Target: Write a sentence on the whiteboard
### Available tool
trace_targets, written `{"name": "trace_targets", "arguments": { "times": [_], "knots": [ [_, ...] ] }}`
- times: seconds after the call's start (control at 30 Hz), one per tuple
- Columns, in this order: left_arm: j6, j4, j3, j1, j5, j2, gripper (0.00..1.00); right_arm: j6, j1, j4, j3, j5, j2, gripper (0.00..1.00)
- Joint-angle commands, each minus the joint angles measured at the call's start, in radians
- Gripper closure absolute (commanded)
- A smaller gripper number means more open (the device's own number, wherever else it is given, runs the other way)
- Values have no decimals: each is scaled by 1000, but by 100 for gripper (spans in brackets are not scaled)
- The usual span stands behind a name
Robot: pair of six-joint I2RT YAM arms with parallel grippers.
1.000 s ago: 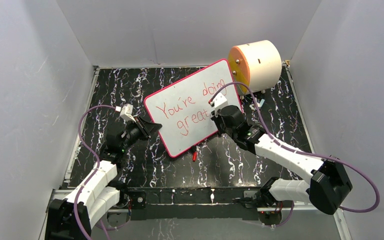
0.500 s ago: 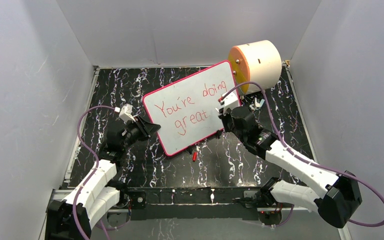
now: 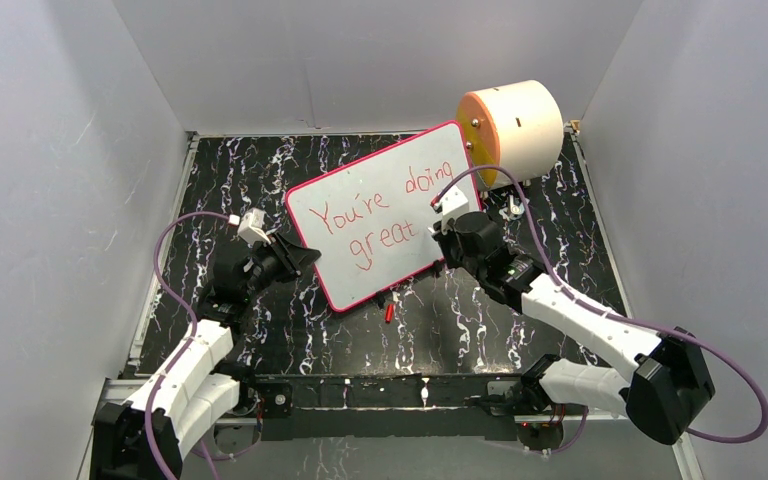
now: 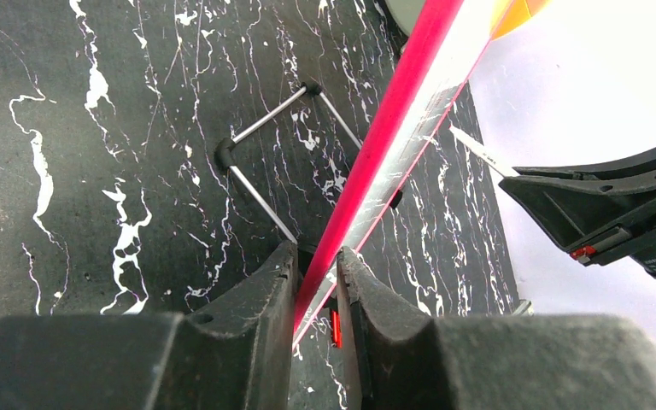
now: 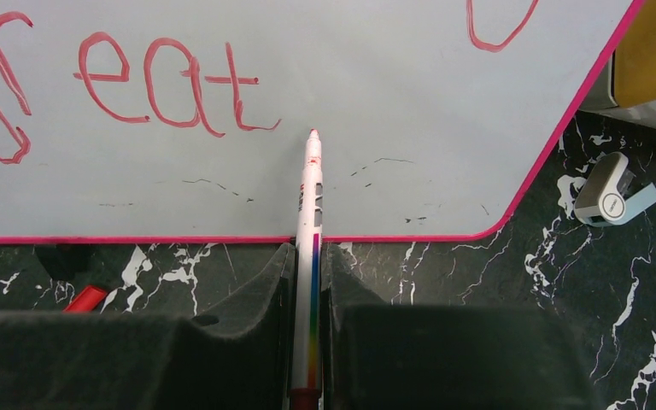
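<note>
The whiteboard (image 3: 400, 240) stands tilted at the table's middle, pink-red framed. The sentence (image 3: 375, 212) in red reads "You're doing great" over two lines. My left gripper (image 3: 308, 256) pinches the board's lower left edge; in the left wrist view its jaws (image 4: 318, 256) sit tight on both sides of the pink frame (image 4: 401, 94). My right gripper (image 5: 307, 256) is shut on a white marker (image 5: 310, 205). The marker's red tip (image 5: 313, 137) points at the board just below and right of "great" (image 5: 162, 81). Whether the tip touches I cannot tell.
A cream cylinder with an orange face (image 3: 515, 125) lies behind the board's right corner. A red cap (image 3: 389, 312) lies on the black marble table below the board. A small white and blue object (image 5: 612, 192) sits right of the board. A wire stand (image 4: 260, 171) props the board from behind.
My right gripper has carried the marker to the right, off the end of "great", then eased back slightly. The board shifted a little to the left. The left arm stayed put.
</note>
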Motion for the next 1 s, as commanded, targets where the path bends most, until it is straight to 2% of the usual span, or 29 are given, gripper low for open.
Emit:
{"name": "trace_targets", "arguments": {
  "times": [0.0,0.23,0.67,0.97],
  "knots": [
    [6,4,21,5,-26,9,81,18,-5,50,12,-14,10,100],
    [8,8,16,5,-25,16,84,12,-9,100,2,-6,49,100],
    [11,-1,14,5,-35,9,84,20,-11,69,11,-14,63,100],
    [11,-54,32,5,-67,-26,73,27,-11,-2,19,-13,-62,100]
  ]
}}
